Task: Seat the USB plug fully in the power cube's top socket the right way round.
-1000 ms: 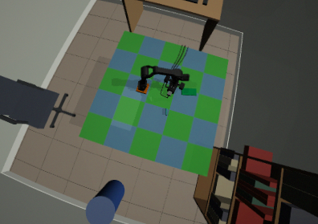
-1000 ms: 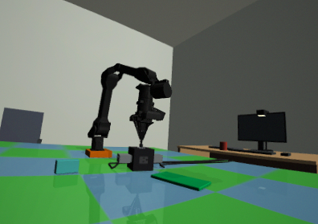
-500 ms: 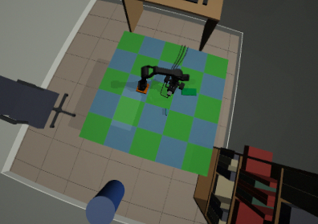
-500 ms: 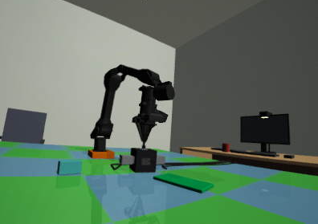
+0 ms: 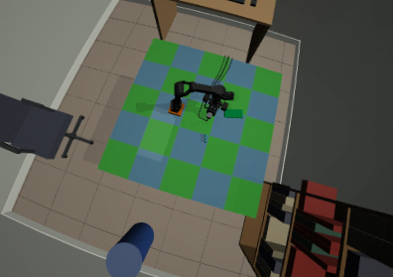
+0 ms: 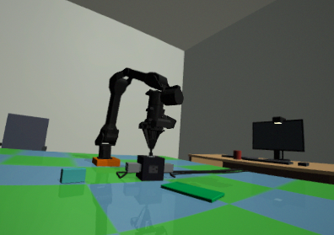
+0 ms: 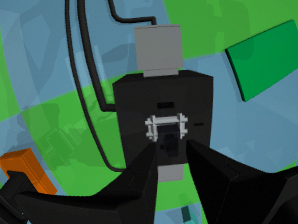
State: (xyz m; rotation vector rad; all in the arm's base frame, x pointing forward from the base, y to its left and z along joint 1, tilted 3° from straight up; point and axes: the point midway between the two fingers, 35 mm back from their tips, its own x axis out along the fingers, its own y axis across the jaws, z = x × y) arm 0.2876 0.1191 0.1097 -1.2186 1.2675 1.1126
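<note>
The black power cube (image 6: 144,173) (image 7: 134,100) stands on the checkered surface. On its top in the wrist view is a pale metallic outline (image 7: 167,120) around the socket area. A small dark piece (image 7: 171,145), apparently the USB plug, stands up there; its orientation and depth cannot be told. My gripper (image 6: 151,151) (image 7: 170,147) points down just above the cube's top. Its fingertips are apart, one on each side of the dark piece, with a gap visible on both sides. In the top view the arm hides most of the cube.
Grey plugs (image 6: 133,167) (image 6: 169,168) (image 7: 159,47) sit in the cube's sides, with black cables (image 7: 89,55) trailing away. A green slab (image 5: 233,113) (image 6: 192,191) (image 7: 265,60) lies beside the cube. A teal block (image 5: 203,138) (image 6: 72,175) stands farther off. The arm's orange base (image 5: 176,110) (image 6: 106,162) (image 7: 31,170) is nearby.
</note>
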